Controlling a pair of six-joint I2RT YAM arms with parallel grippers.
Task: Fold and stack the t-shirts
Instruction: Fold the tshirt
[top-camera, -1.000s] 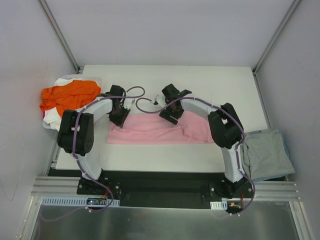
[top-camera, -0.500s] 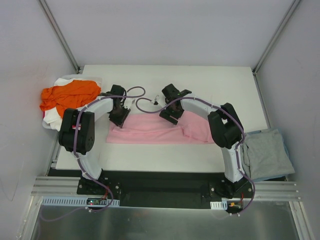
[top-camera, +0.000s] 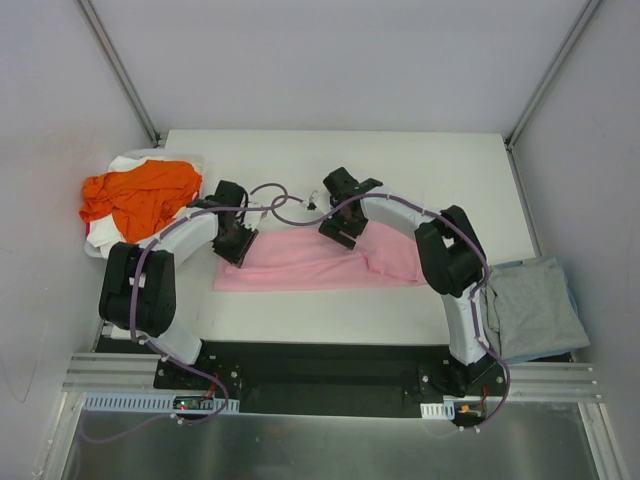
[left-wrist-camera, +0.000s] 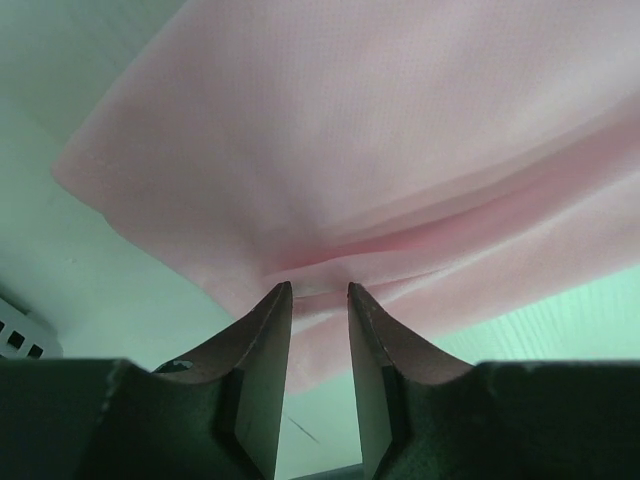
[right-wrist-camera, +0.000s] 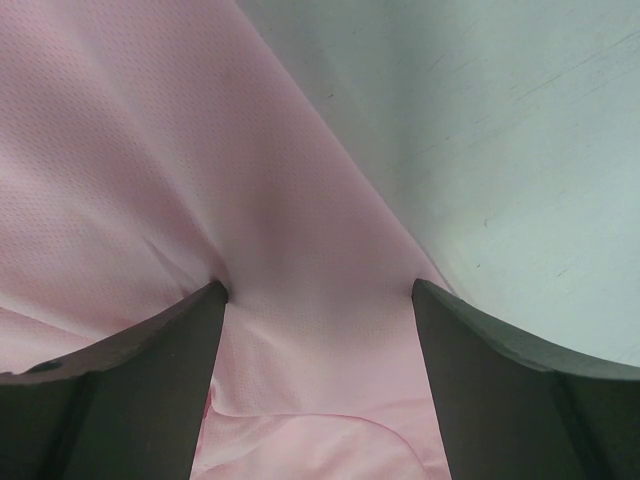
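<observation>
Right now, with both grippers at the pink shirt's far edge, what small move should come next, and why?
Probably close the right gripper on the pink t-shirt. Its jaws stand wide with cloth between them, while the left gripper is part open with a fold at its fingertips, so the right one would hold before lifting.

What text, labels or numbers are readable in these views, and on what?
None readable.
pink shirt, orange shirt, grey shirt: plain, no print or tag showing.
boards at the arm bases: any markings are too small to read.
Wrist views: only pink cloth, fingers and table, no text.
</observation>
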